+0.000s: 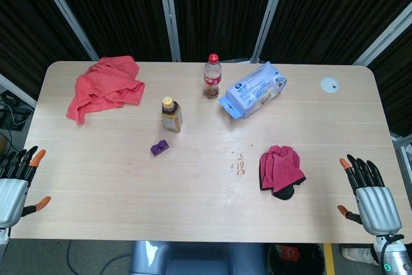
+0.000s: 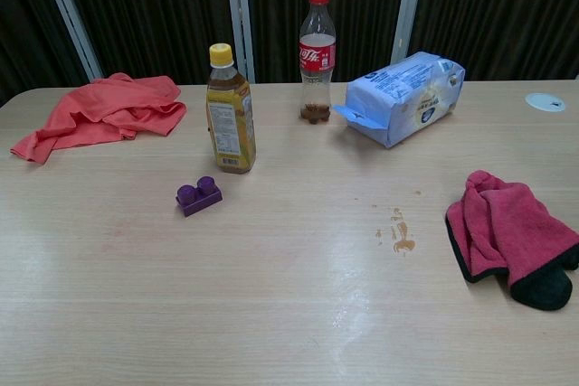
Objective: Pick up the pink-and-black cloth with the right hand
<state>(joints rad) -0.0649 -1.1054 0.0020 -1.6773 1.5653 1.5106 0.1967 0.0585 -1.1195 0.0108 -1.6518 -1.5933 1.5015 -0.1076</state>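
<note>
The pink-and-black cloth (image 1: 280, 170) lies crumpled on the table, right of centre near the front; in the chest view the cloth (image 2: 508, 233) sits at the right edge, its black part toward the front. My right hand (image 1: 368, 194) hovers at the table's front right corner, fingers spread and holding nothing, a short way right of the cloth. At the front left edge my left hand (image 1: 15, 181) is also spread and empty. Neither hand shows in the chest view.
A red cloth (image 1: 105, 85) lies at the back left. A yellow-capped tea bottle (image 1: 171, 114), a cola bottle (image 1: 212, 76), a blue-white packet (image 1: 253, 89) and a small purple block (image 1: 159, 148) stand around mid-table. A white disc (image 1: 329, 84) sits at the back right.
</note>
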